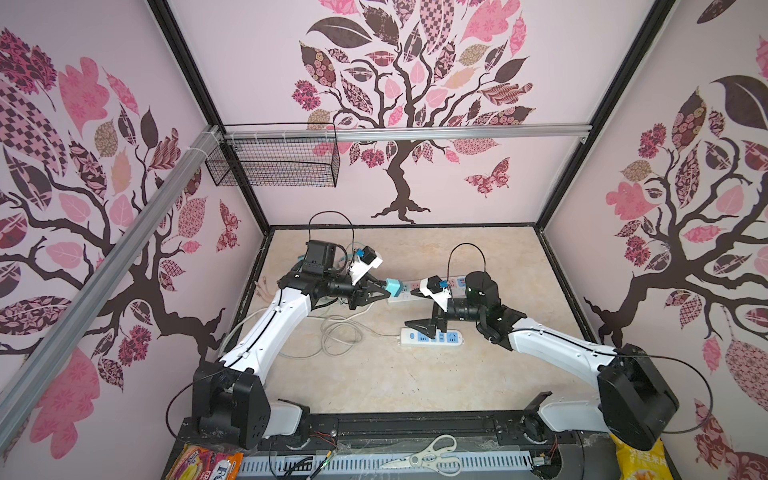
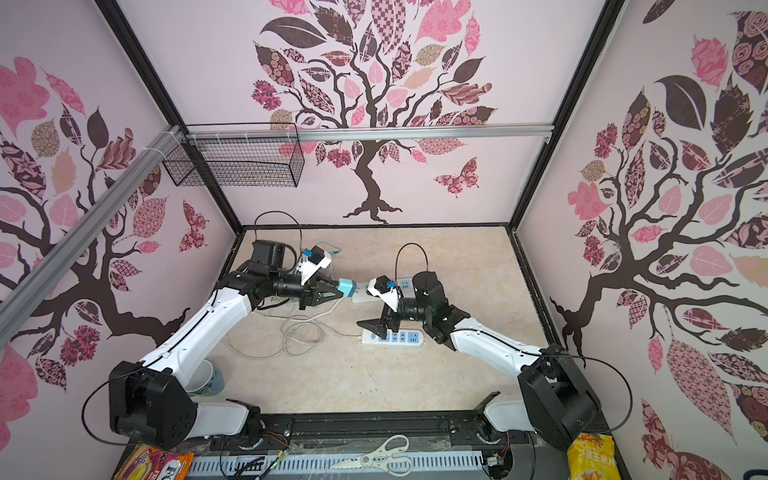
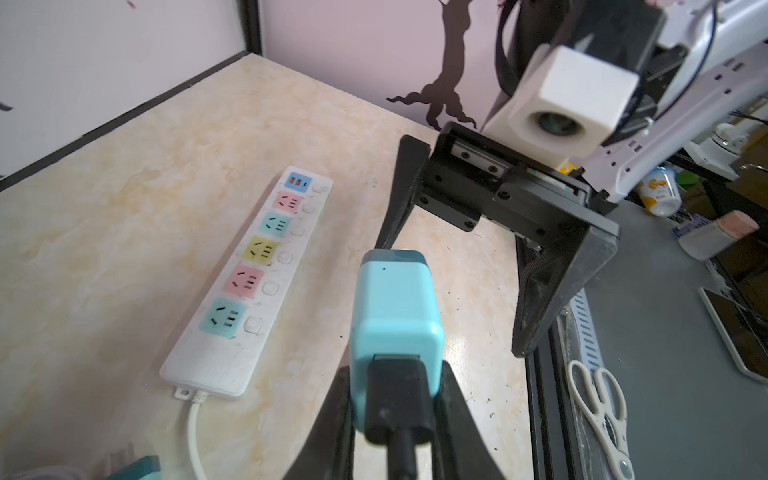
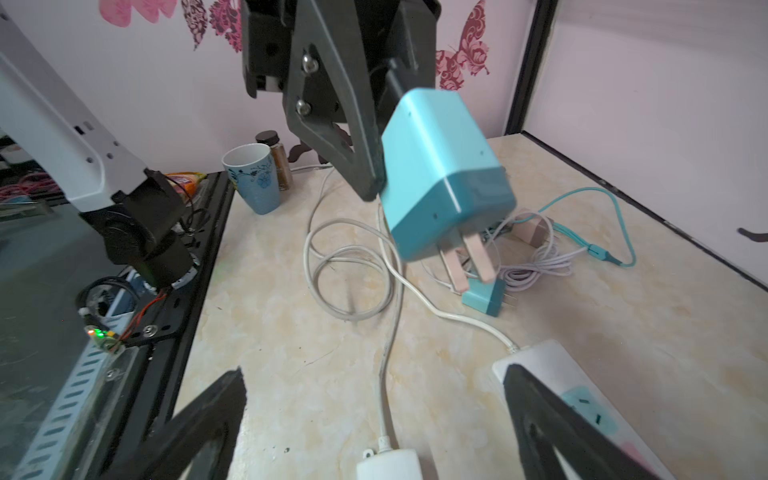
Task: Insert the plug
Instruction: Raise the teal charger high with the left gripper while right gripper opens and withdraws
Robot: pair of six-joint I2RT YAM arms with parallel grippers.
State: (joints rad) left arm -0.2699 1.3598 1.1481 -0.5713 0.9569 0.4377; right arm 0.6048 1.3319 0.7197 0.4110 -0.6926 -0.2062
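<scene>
Plug (image 3: 395,316): two-tone teal block, black cable (image 3: 399,399) socketed at its rear, flat prongs (image 4: 480,259) bared, not inserted. It is held aloft near the cord end of the power strip (image 3: 249,282). The white strip, with pastel sockets, is laid flat on the surface (image 3: 104,249).

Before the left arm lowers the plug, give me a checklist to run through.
1. Grip: ok. The left claw is shut on the sides of the teal plug.
2. Prongs: ok. Both flat prongs are out and bare.
3. Sockets: ok. Every socket on the coloured power strip is empty.
4. Alignment: not ok. The plug hangs tilted in the air, off the strip's cable end and not over a socket.
5. Strip held steady: not ok. The right claw is wide open near that end, and it does not touch the strip.
</scene>
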